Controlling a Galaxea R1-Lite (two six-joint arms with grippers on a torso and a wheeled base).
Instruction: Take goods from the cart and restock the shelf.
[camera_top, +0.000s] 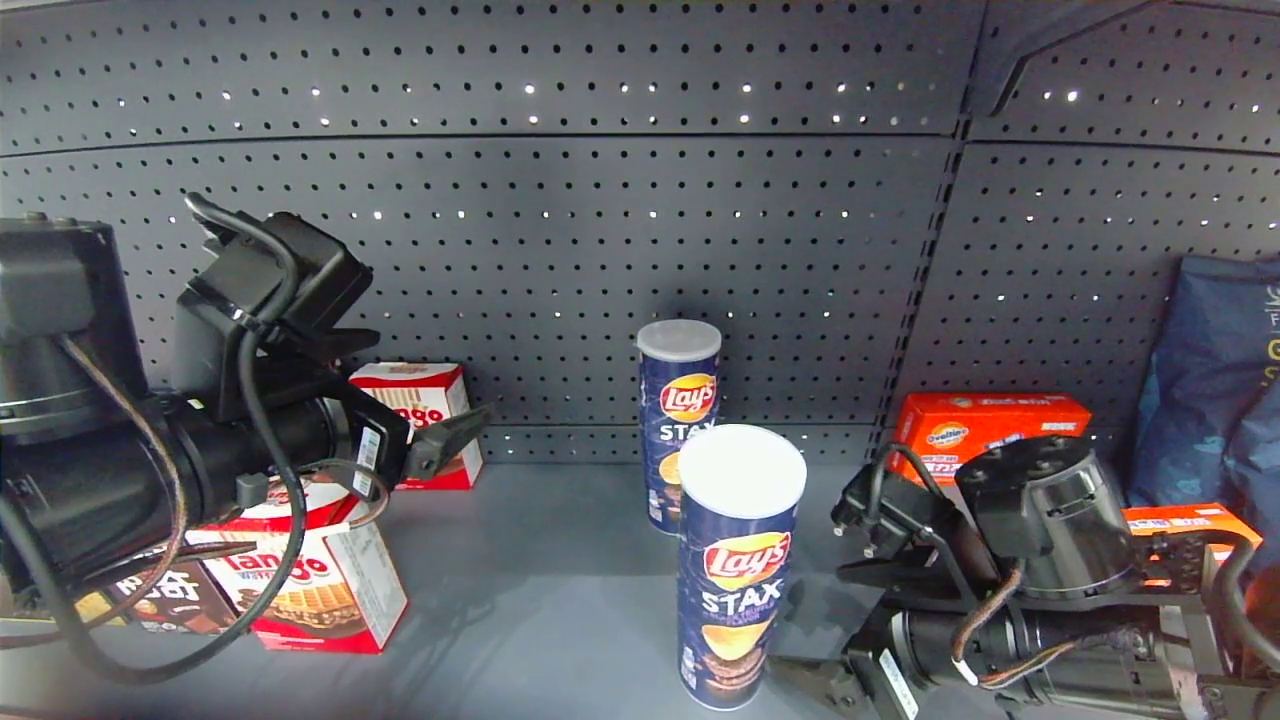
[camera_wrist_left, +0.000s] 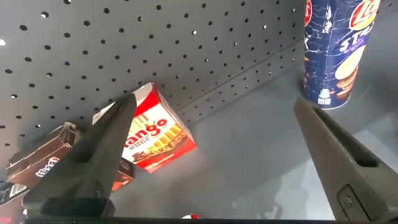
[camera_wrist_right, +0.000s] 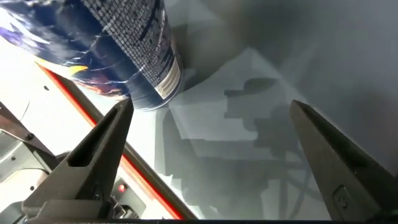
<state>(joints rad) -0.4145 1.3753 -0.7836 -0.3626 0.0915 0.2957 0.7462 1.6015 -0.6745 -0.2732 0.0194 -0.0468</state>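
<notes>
Just beside the front chip can (camera_top: 740, 565) (upright) sits the right gripper (camera_wrist_right: 209, 106), jaws spread. Well to the can's left, the left gripper (camera_wrist_left: 214, 102) gapes empty

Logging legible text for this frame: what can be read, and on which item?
"Lay's STAX": front chip can.
"Lay's STAX": rear chip can.
"Tango": front wafer box.
"ango": rear wafer box, first letter hidden.
"Ovaltine": orange box, small logo.
Fine print everywhere and blue bag lettering: too small or cut off.
</notes>
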